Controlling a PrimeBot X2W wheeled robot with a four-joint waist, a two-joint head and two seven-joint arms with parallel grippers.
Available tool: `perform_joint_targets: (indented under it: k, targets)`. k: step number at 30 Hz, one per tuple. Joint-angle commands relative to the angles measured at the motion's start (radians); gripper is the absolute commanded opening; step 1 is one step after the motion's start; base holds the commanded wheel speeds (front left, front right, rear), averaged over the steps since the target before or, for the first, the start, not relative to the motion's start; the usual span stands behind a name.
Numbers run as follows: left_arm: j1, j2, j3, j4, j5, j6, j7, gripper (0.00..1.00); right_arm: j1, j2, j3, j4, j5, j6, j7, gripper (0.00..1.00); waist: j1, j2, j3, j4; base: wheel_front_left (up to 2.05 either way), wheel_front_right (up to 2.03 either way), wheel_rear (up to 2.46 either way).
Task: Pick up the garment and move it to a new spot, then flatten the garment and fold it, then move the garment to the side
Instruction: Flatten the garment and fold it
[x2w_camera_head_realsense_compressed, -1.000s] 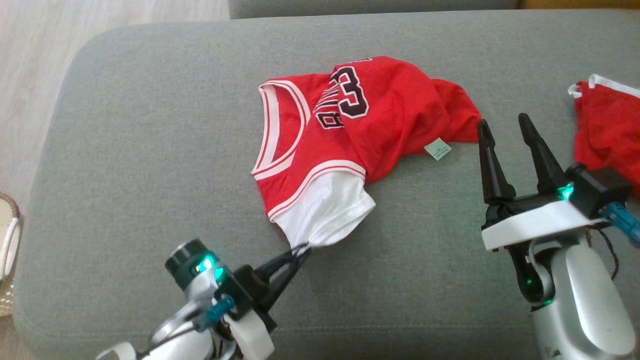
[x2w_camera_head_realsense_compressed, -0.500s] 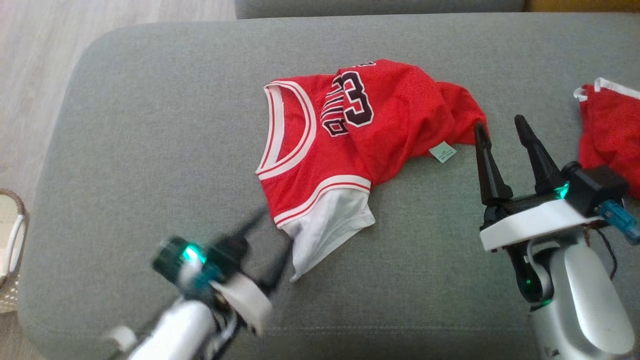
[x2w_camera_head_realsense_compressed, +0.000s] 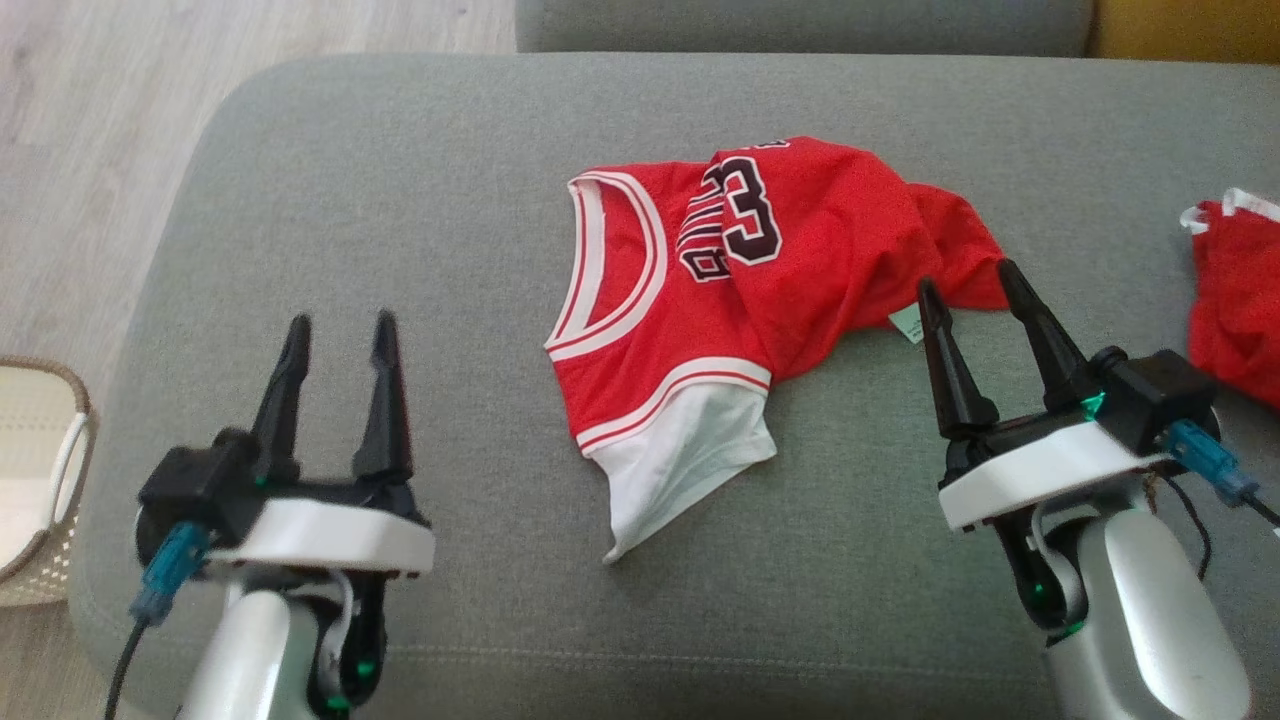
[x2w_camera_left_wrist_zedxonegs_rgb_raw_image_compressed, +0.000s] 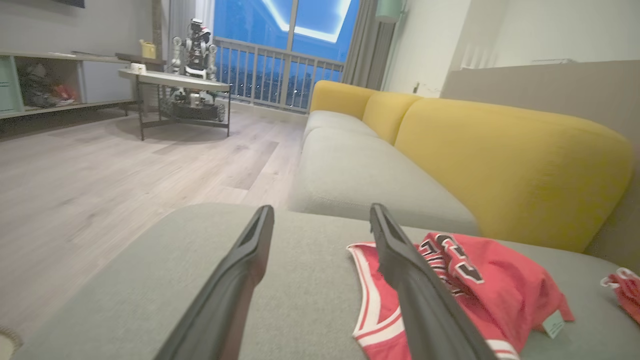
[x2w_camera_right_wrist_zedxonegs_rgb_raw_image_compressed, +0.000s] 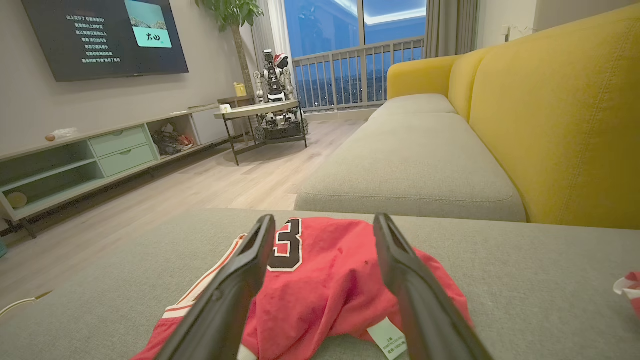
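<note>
In the head view, the garment (x2w_camera_head_realsense_compressed: 740, 300), a red jersey, lies in the upper middle of the frame on the grey cushion (x2w_camera_head_realsense_compressed: 400, 200). It is rumpled, its numbered half doubled over the rest, with a white sleeve (x2w_camera_head_realsense_compressed: 680, 460) trailing toward the bottom. The left gripper (x2w_camera_head_realsense_compressed: 341, 320) stands at the lower left, fingers wide and empty, well apart from the cloth. The right gripper (x2w_camera_head_realsense_compressed: 968, 276) at the lower right is also wide and empty, its tips just beside the hem and the care tag (x2w_camera_head_realsense_compressed: 908, 322). A second red piece (x2w_camera_head_realsense_compressed: 1235, 290) sits at the right edge and a basket (x2w_camera_head_realsense_compressed: 40, 470) at the left edge.

The left wrist view puts the jersey at the lower right, beyond that gripper's right finger, with a yellow sofa back (x2w_camera_left_wrist_zedxonegs_rgb_raw_image_compressed: 500, 165) behind.

In the right wrist view the cloth lies low in the centre, framed between the spread fingers.

Flattening seems to be the step in hand. The next move probably calls for the right gripper to pinch the doubled hem near the tag and draw it out, while the left stays clear of the cloth.
</note>
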Motion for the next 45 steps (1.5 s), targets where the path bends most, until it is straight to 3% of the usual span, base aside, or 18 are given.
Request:
perform_joint_targets:
  k: [1,9,14,18,28,29,30,31,38,45]
  targets:
    - [-0.033,-0.004,0.061,-0.028,0.013,-0.008,-0.005,1.0,-0.022,0.006,0.023,-0.03,-0.006,0.0,-0.001,1.0,0.0,0.0,0.008,0.006,0.0,0.0,0.0]
    - [-0.022,-0.054,0.129,-0.009,0.058,-0.074,-0.005,1.0,-0.065,0.006,0.06,-0.001,-0.035,0.0,0.038,1.0,0.0,0.0,0.055,0.046,0.0,0.0,0.0]
    - [-0.032,-0.067,0.122,0.018,0.075,-0.101,-0.005,1.0,-0.139,0.006,0.123,0.085,-0.036,0.0,0.061,1.0,0.0,0.0,0.093,0.09,0.0,0.0,0.0]
    - [-0.04,-0.07,0.108,0.043,0.073,-0.108,-0.005,1.0,-0.189,0.006,0.129,0.17,-0.065,0.0,0.064,1.0,0.0,0.0,0.11,0.123,0.0,0.0,0.0]
    - [-0.055,-0.071,0.077,0.06,0.035,-0.092,-0.005,1.0,-0.297,0.006,0.029,0.428,-0.169,0.0,0.055,1.0,0.0,0.0,0.139,0.199,0.0,0.0,0.0]
    - [-0.056,-0.071,0.076,0.06,0.033,-0.09,-0.005,1.0,-0.303,0.006,0.023,0.443,-0.176,0.0,0.048,0.95,0.0,0.0,0.14,0.202,0.0,0.0,0.0]
    - [-0.056,-0.071,0.074,0.06,0.032,-0.089,-0.005,1.0,-0.31,0.006,0.014,0.454,-0.188,0.0,0.038,0.06,0.0,0.0,0.141,0.204,0.0,0.0,0.0]
    - [-0.056,-0.071,0.071,0.061,0.031,-0.087,-0.005,1.0,-0.316,0.006,0.009,0.462,-0.193,0.0,0.029,0.0,0.0,0.0,0.141,0.205,0.0,0.0,0.0]
    - [-0.042,-0.071,0.077,0.067,0.027,-0.081,-0.005,1.0,-0.322,0.006,0.0,0.451,-0.18,0.0,-0.006,0.0,0.0,0.0,0.106,0.172,0.0,0.0,0.0]
    - [-0.025,-0.071,0.063,0.065,0.015,-0.079,-0.005,1.0,-0.304,0.002,-0.017,0.276,-0.226,0.0,0.096,0.0,0.0,0.0,0.047,0.121,0.0,0.0,0.0]
